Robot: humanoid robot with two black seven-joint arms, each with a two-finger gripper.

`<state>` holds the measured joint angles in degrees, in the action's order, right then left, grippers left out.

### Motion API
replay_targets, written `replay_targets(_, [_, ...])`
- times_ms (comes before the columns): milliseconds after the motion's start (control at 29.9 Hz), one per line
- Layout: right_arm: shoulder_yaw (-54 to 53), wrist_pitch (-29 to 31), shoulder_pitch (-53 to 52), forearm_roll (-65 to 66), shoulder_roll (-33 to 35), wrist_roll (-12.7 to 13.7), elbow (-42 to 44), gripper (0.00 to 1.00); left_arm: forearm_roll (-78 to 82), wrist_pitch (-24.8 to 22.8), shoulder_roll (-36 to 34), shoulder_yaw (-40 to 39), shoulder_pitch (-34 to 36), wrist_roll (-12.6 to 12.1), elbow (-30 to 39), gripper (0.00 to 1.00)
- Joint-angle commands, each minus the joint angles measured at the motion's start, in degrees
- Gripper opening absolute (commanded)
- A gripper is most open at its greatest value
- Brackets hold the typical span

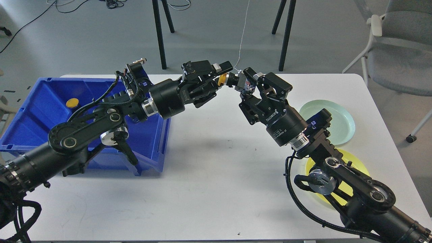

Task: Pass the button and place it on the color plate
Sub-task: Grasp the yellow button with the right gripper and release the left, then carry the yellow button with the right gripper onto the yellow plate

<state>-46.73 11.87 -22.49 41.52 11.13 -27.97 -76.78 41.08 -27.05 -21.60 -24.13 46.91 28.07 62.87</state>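
So from the head view we're right in the middle of the handoff: the yellow button (221,80) is up in the air over the back of the white table (216,189), pinched in the left gripper (225,74), with the right gripper (240,81) nosed in right against it from the other side. Can't honestly tell whether the right one has clamped yet or is just sitting around the button; its fingers blur together at that angle. My take on doing this bit well: get the right side squeezed firmly before the left lets go, then back the left out straight so it doesn't knock the button loose. Pose-wise, the left arm reaches up and across over the blue bin (40,111), which has another yellow button (72,102) in it, and the right arm angles up over the yellow plate (357,162), with the green plate (341,118) just behind.
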Motion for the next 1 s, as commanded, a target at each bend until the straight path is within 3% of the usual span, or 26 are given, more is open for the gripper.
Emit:
replay_targets(0, [0.0, 0.0, 0.0, 0.0, -0.1, 0.0, 0.1, 0.04, 0.1, 0.2, 0.1, 0.0, -0.3, -0.1, 0.0, 0.13])
replay_targets(167, [-0.1, 0.0, 0.1, 0.0, -0.1, 0.0, 0.1, 0.04, -2.0, 0.3, 0.3, -0.4, -0.8, -0.1, 0.0, 0.60])
replay_targets(434, [-0.2, 0.0, 0.3, 0.0, 0.3, 0.0, 0.1, 0.03, -3.5, -0.2, 0.3, -0.5, -0.8, -0.1, -0.6, 0.80])
replay_targets(635, [-1.7, 0.0, 2.3, -0.2, 2.7, 0.0, -1.5, 0.03, -4.2, -0.3, 0.3, -0.6, -0.9, -0.1, -0.6, 0.81])
replay_targets(768, [-7.5, 0.0, 8.7, -0.2, 9.2, 0.0, -6.3, 0.03, -5.5, -0.4, 0.3, -0.6, -0.9, -0.1, -1.6, 0.82])
replay_targets(969, [-17.5, -3.1, 26.2, 0.6, 26.8, 0.0, -9.1, 0.02, -6.3, -0.4, 0.4, -0.5, -0.9, -0.1, -1.7, 0.86])
